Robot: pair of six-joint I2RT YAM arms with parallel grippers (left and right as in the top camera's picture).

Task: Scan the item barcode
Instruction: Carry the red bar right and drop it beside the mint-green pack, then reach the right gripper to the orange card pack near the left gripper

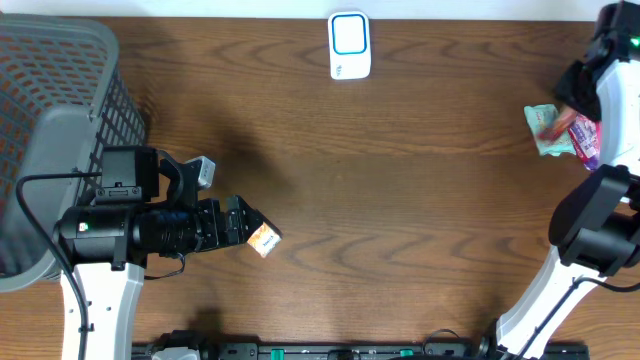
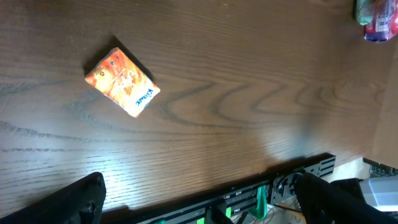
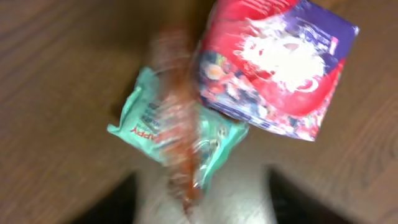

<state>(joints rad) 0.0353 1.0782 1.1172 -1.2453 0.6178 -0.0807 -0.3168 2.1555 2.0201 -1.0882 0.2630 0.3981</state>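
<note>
A small orange carton (image 1: 264, 240) lies flat on the wooden table, just past the tips of my left gripper (image 1: 242, 222). In the left wrist view the carton (image 2: 122, 82) lies well beyond my left gripper (image 2: 199, 202), whose dark fingers (image 2: 81, 199) stand wide apart with nothing between them. The white and blue scanner (image 1: 349, 45) stands at the far middle edge. My right gripper (image 3: 199, 205) hovers over a pile of snack packets (image 1: 560, 130), its fingers (image 3: 109, 202) apart. A blurred orange-red packet (image 3: 177, 130) shows between them, over a green packet (image 3: 140, 127) and a red-purple packet (image 3: 280, 62).
A grey mesh basket (image 1: 60, 100) fills the far left of the table. The right arm's base and links (image 1: 590, 225) stand at the right edge. A black rail (image 2: 292, 177) runs along the table's front edge.
</note>
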